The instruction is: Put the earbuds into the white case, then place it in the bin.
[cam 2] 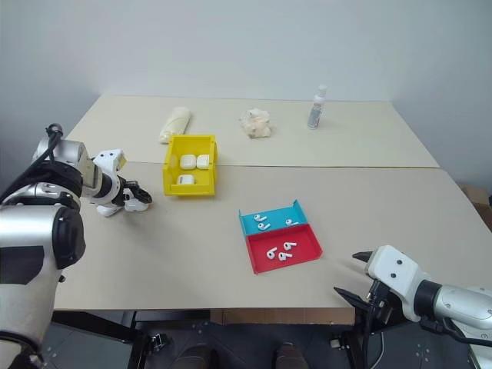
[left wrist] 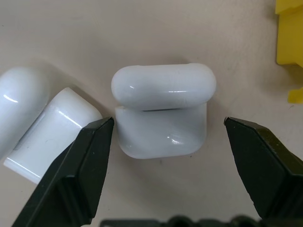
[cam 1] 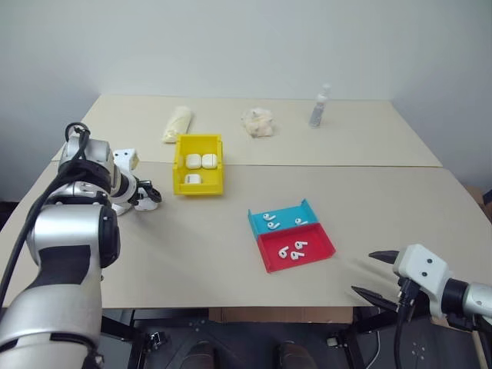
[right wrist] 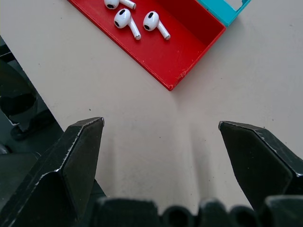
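Left gripper (left wrist: 168,137) open, straddling open white case (left wrist: 161,113) on table, not yet gripping. Next: close jaws on it. Right gripper (right wrist: 161,142) open, idle near tray (right wrist: 175,52) of earbuds (right wrist: 127,17).

Bin (cam 1: 198,184) (holding cases) sits left of the tray (cam 1: 290,244), earbuds (cam 1: 292,250) inside it.

beige table (cam 1: 231,254), blue-and-red tray (cam 1: 317,247), small bottle (cam 1: 320,107), crumpled cloth (cam 1: 258,123)

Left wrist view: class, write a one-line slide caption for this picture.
Open left hand straddles an open white case on the table, a second case lying beside it.
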### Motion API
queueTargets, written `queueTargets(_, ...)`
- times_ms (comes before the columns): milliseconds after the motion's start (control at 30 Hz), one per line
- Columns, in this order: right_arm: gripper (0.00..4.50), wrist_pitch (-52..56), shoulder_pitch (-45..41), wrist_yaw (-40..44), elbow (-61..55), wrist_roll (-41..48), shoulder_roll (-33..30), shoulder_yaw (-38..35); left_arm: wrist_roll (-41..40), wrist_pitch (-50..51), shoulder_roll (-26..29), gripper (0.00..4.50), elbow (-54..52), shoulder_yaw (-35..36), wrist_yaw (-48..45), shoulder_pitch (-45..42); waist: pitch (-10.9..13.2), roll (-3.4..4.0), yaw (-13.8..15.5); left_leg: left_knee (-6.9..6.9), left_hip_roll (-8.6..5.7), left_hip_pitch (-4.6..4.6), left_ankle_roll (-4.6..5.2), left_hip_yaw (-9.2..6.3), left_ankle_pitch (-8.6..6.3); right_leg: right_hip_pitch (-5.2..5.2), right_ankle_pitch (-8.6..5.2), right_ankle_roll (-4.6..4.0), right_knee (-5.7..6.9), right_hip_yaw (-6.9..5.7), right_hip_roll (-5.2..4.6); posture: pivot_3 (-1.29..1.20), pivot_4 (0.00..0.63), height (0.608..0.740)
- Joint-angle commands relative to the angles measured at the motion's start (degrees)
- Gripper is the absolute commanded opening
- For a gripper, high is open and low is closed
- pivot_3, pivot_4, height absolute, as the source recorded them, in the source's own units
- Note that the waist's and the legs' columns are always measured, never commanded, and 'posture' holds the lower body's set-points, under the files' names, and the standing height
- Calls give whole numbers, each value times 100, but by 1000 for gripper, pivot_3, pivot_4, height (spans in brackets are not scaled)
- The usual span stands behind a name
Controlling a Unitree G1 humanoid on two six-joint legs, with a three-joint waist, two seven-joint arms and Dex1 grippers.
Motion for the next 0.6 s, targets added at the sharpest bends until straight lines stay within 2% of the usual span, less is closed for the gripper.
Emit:
queueTargets(33,4500,-45,22,-32,-176,34,18,-145,88,-142,-35,4044,-11,-214,-264,18,0,0,4,0,0,0,0,0,0,0,0,0,-1,0,0,0,150,740)
queueTargets(133,4500,-42,40,-62,-190,25,28,-135,169,-181,-81,4044,24,-410,-459,55,0,0,2,0,0,0,-1,0,0,0,0,0,-1,0,0,0,150,740)
queueTargets(267,4500,-47,76,-103,-201,6,50,-111,77,-326,-91,4044,44,-272,-163,62,0,0,2,0,0,2,-1,1,0,1,0,0,-2,1,0,0,150,740)
queueTargets(567,4500,-42,126,-158,-235,-26,64,-104,121,-475,-146,4044,94,-342,-164,60,0,0,2,0,-1,3,-1,1,1,1,0,0,-1,2,0,0,150,740)
queueTargets(600,4500,-31,120,-164,-233,-20,66,-104,131,-495,-152,3871,96,-345,-110,62,0,0,3,0,-1,3,-1,1,1,1,0,0,-2,1,0,0,150,740)
